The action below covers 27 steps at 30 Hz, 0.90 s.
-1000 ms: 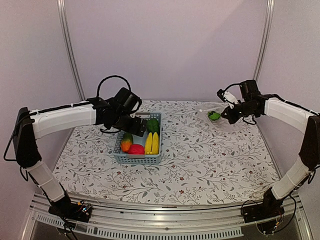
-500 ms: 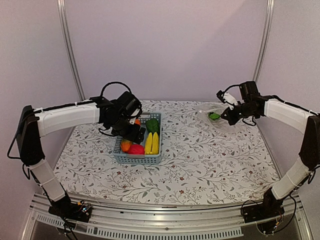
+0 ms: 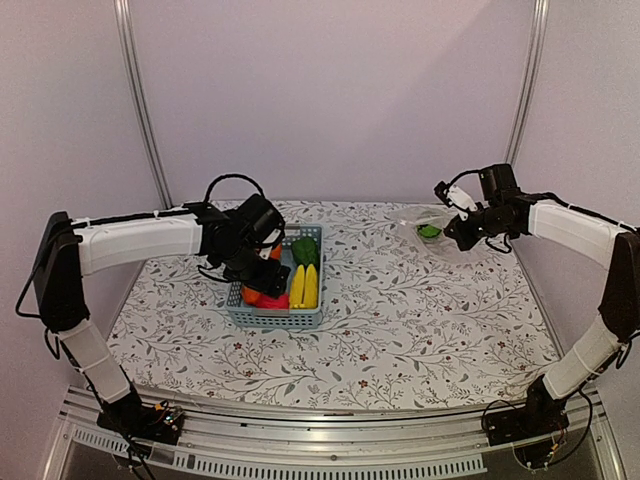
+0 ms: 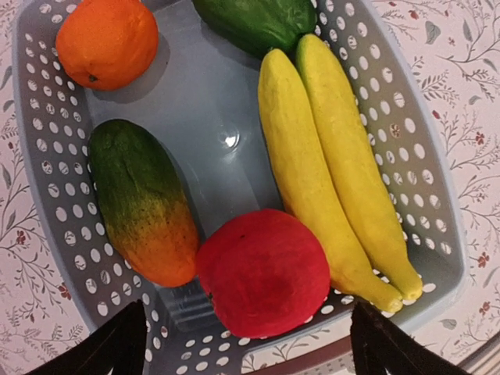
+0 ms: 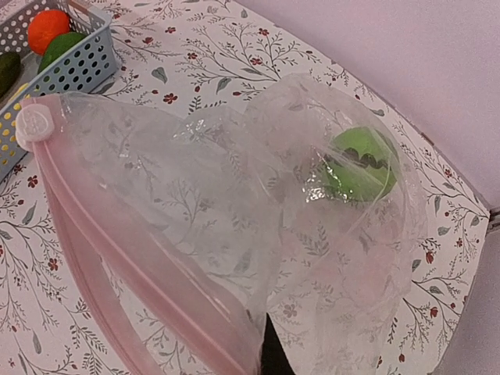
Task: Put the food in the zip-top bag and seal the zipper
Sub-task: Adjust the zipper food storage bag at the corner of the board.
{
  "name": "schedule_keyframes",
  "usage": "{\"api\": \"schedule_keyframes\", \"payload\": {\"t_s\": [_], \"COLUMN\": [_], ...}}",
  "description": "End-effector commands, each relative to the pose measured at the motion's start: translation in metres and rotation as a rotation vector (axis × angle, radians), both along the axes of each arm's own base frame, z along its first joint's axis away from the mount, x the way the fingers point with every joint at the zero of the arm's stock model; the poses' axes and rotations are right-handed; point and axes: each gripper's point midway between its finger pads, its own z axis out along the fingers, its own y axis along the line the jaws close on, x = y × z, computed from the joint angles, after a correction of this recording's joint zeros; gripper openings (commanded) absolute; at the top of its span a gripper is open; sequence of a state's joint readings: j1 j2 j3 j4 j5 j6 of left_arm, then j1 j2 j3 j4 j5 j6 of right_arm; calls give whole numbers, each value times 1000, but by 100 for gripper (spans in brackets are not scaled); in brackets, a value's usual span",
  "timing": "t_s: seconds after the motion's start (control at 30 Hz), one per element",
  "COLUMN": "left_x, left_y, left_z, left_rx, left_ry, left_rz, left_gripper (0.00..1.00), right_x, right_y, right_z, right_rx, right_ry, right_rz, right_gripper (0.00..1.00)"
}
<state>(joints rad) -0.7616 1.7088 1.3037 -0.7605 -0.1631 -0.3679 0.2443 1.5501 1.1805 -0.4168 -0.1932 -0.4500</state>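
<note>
One green pc (image 5: 361,166) in zip-top bag (image 5: 195,203) (R end effector (image 3: 450,230) prob. holding).

Top view: soft, even light from overhead, lilac cast on the walls, only faint shadows under the arms. It's low-res and slightly mushy, and the side rails (image 3: 137,100) tilt inward, a wide-angle look. Left wrist view: bright and sharp, one small specular hot spot on the basket (image 4: 195,101) floor near centre, soft shadow right of the orange (image 4: 107,41). The left gripper (image 4: 250,348) fingertips in the bottom corners are dark and out of focus. Right wrist view: well lit, sheen on the zip-top bag (image 5: 180,203) creases, green piece (image 5: 361,166) hazy through the plastic, upper-left corner soft.
</note>
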Motion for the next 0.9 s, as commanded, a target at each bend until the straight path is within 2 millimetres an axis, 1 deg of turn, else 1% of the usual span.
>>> {"api": "schedule_keyframes", "payload": {"t_s": [0.0,0.07,0.17,0.23,0.3,0.37,0.43,0.5,0.57,0.63,0.67,0.77,0.87], "left_x": [20,24,26,32,41,51,57,58,57,62,64,69,71], "left_y": [-42,-74,-113,-134,-156,-179,-202,-223,-240,-248,-254,-264,-267], "left_z": [61,90,121,140,150,147,141,135,130,114,112,92,75], "left_rx": [-146,-293,-516,-659,-746,-768,-791,-831,-861,-857,-872,-867,-851], "left_ry": [-228,-345,-467,-522,-541,-526,-491,-457,-430,-395,-378,-325,-294], "left_rz": [-1,-10,21,56,77,89,86,84,80,120,127,156,191], "left_gripper": [90,90,90,88,87,87,87,87,86,85,85,82,78], "right_x": [0,1,1,1,3,5,7,8,6,3,1,-3,-10], "right_y": [-2,3,14,25,32,41,47,53,62,71,76,87,103], "right_z": [11,15,21,23,28,36,44,48,44,39,36,26,16], "right_rx": [6,28,112,163,204,239,249,241,232,218,213,199,167], "right_ry": [-41,-45,-24,13,39,52,50,50,64,87,100,125,137], "right_rz": [-3,7,8,8,0,1,-8,-4,10,27,36,51,81], "right_gripper": [0,0,0,0,0,0,0,0,0,0,0,1,1]}}
